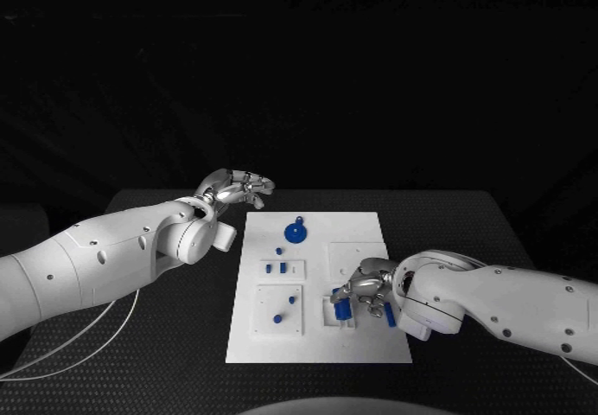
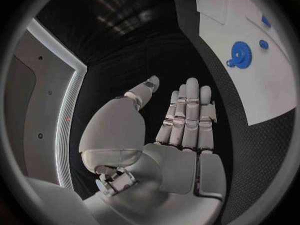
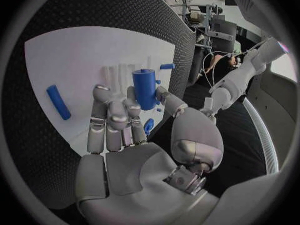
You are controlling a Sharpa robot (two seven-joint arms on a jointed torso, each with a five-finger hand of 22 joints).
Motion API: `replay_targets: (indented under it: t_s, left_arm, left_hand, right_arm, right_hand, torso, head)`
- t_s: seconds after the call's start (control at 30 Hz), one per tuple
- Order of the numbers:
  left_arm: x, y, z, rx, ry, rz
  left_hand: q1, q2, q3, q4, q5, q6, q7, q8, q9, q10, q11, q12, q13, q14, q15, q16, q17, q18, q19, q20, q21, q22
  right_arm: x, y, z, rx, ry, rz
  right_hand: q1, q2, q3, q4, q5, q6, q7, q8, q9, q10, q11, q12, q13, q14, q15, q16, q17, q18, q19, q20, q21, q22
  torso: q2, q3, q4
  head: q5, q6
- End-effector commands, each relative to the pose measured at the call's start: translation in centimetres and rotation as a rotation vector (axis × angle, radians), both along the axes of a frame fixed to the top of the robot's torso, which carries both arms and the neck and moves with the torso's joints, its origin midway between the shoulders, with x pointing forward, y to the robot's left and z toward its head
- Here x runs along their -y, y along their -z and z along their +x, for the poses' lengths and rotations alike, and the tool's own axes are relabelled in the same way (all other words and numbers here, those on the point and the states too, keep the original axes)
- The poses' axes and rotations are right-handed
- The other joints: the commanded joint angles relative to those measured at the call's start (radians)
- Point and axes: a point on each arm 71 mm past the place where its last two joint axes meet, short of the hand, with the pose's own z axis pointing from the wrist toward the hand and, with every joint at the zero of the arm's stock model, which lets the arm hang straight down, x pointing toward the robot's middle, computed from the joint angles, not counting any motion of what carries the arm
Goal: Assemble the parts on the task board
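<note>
The white task board (image 1: 361, 233) lies mid-table. My right hand (image 1: 364, 287) hovers over its near right part and pinches a blue cylinder (image 3: 144, 88) on its side between thumb and fingers; from the head view the cylinder (image 1: 339, 309) sits just above a white slotted fixture (image 1: 332, 316). A loose blue peg (image 1: 389, 314) lies flat on the board beside that hand, also seen as the peg (image 3: 57, 101) in the right wrist view. A blue gear (image 1: 295, 231) rests at the board's far end. My left hand (image 1: 237, 188) hangs off the far left corner, fingers stretched and holding nothing.
Small blue pieces (image 1: 283, 252) stand on the board's left half, with more blue pieces (image 1: 293, 299) on a raised white square nearer me. The gear (image 2: 239, 51) shows beyond the left hand (image 2: 181, 130). Black mat (image 1: 187, 346) surrounds the board; a white cable (image 1: 87, 346) trails at near left.
</note>
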Motion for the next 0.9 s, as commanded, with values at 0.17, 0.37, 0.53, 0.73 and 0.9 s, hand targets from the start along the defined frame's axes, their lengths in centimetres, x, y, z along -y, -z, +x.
replay_targets:
  t_s: [0.17,0.37,0.53,0.73,0.9]
  left_arm:
    - [0.3,-0.1,-0.1,-0.004,0.015,-0.011]
    - [0.3,-0.1,-0.1,-0.005,0.018,-0.011]
    - [0.3,-0.1,-0.1,-0.005,0.017,-0.011]
    - [0.3,-0.1,-0.1,-0.006,0.017,-0.011]
    - [0.3,-0.1,-0.1,-0.007,0.018,-0.011]
  left_hand:
    - [-0.012,0.002,0.000,0.005,-0.003,-0.010,0.000,0.000,-0.001,-0.005,0.002,0.004,-0.001,0.004,0.006,-0.005,0.002,0.011,0.006,-0.001,-0.004,0.002]
    - [-0.012,0.002,0.000,0.006,-0.003,-0.010,0.000,0.000,-0.001,-0.005,0.002,0.004,-0.001,0.003,0.006,-0.005,0.002,0.012,0.006,-0.001,-0.005,0.002]
    - [-0.012,0.002,0.000,0.006,-0.003,-0.010,0.000,0.000,-0.001,-0.006,0.002,0.004,-0.002,0.003,0.006,-0.006,0.002,0.012,0.006,-0.001,-0.005,0.002]
    - [-0.012,0.002,0.000,0.007,-0.003,-0.011,0.000,0.000,-0.002,-0.006,0.002,0.004,-0.002,0.003,0.006,-0.006,0.003,0.012,0.006,-0.001,-0.005,0.002]
    - [-0.012,0.002,0.000,0.008,-0.003,-0.011,0.000,0.000,-0.002,-0.006,0.002,0.005,-0.002,0.003,0.006,-0.006,0.003,0.012,0.005,-0.001,-0.006,0.002]
  right_arm:
    - [-0.4,1.1,-0.3,-0.027,-0.020,-0.031]
    - [-0.4,1.5,-0.4,-0.037,-0.031,-0.044]
    - [-0.4,1.7,-0.4,-0.028,-0.026,-0.047]
    - [-0.5,1.8,-0.3,-0.017,-0.022,-0.047]
    - [-0.7,2.1,-0.2,-0.017,-0.026,-0.050]
  right_hand:
    - [-0.022,-0.007,-0.007,0.009,0.002,0.026,0.022,-0.008,-0.003,0.001,-0.009,-0.007,0.003,0.000,-0.010,-0.005,0.002,0.021,-0.001,-0.003,0.004,0.017]
    - [-0.030,-0.009,-0.007,0.012,0.002,0.027,0.022,-0.009,-0.004,0.000,-0.009,-0.007,0.004,0.000,-0.010,-0.006,0.003,0.021,-0.001,-0.004,0.004,0.017]
    - [-0.033,-0.009,-0.007,0.014,0.002,0.027,0.022,-0.010,-0.004,0.000,-0.009,-0.007,0.004,-0.001,-0.010,-0.006,0.004,0.021,-0.001,-0.004,0.004,0.017]
    - [-0.035,-0.011,-0.006,0.015,0.002,0.027,0.022,-0.011,-0.005,-0.001,-0.009,-0.008,0.005,-0.001,-0.010,-0.007,0.004,0.021,-0.002,-0.005,0.004,0.017]
    - [-0.049,-0.015,-0.008,0.023,0.002,0.026,0.023,-0.013,-0.006,-0.002,-0.009,-0.009,0.006,-0.001,-0.010,-0.009,0.006,0.021,-0.002,-0.005,0.003,0.016]
  torso:
    - [0.001,0.0013,-0.0001]
    - [0.001,0.0006,-0.0007]
    - [0.001,0.0001,-0.0010]
    - [0.001,0.0007,-0.0003]
    - [0.001,0.0007,-0.0002]
  head:
    - [0.005,-0.003]
    - [0.007,-0.005]
    - [0.008,-0.006]
    - [0.010,-0.004]
    - [0.011,-0.005]
